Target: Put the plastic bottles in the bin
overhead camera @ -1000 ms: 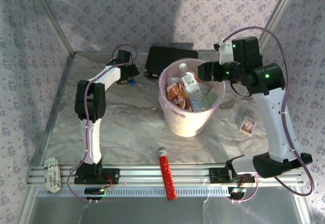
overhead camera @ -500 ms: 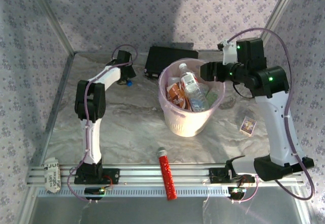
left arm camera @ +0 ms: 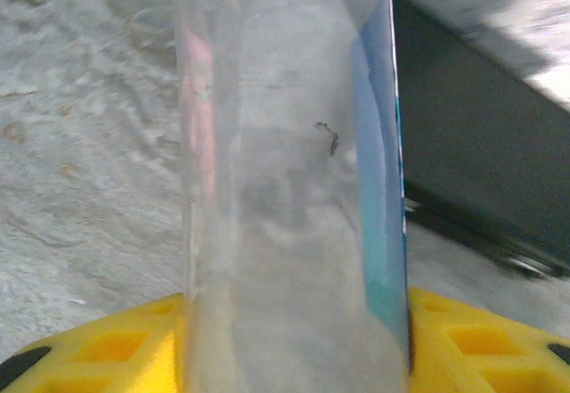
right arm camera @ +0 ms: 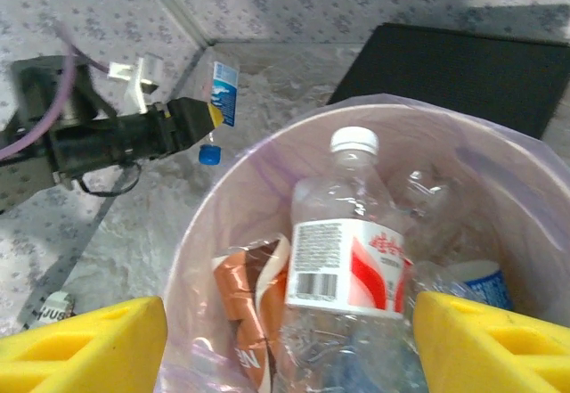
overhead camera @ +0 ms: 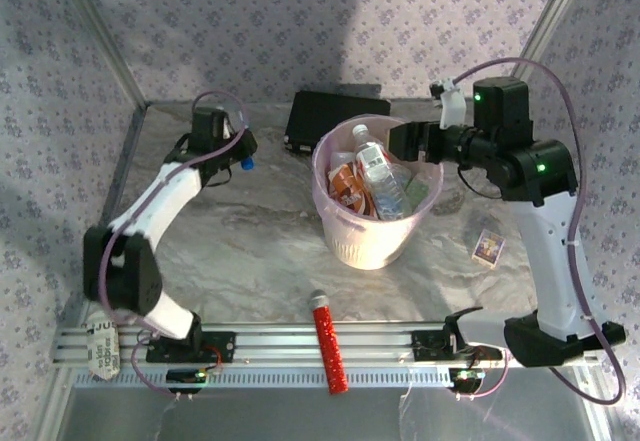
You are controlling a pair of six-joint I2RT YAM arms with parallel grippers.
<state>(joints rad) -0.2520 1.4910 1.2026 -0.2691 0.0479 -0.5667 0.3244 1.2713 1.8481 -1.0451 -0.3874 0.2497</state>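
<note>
here, two arms work over one marbled surface (overhead camera: 250, 251). the left arm (overhead camera: 150, 201) reaches toward the far left corner, and the left jaws are pinched on one clear bottle (left arm camera: 285, 188) with a blue label and a blue cap (overhead camera: 246, 161). in the left wrist view this bottle sits between the two yellow fingers (left arm camera: 116, 344), its sides meeting both. seen from the right wrist, it is tilted with the cap lowest. whether it is clear of the surface cannot be told. the one bin (overhead camera: 350, 246), round and pale pink, stands near the middle of the surface, well apart from that bottle. inside it at least four bottles can be counted: one white-capped bottle (right arm camera: 343, 250) with a red and white label on top of the heap, one orange-wrapped bottle (right arm camera: 240, 304) to its left, one crumpled clear bottle (right arm camera: 427, 192) behind it, and one blue-labelled bottle (right arm camera: 481, 286) at the right. anything beneath these is too tangled to count. the right arm (overhead camera: 545, 231) bends over the bin's far right rim. the right jaws are spread wide above the opening with nothing between them. one flat black box (overhead camera: 330, 111) lies just behind the bin. one red glitter tube (overhead camera: 328, 346) with a grey cap lies across the near rail. one small card packet (overhead camera: 487, 248) rests on the surface to the bin's right.
</note>
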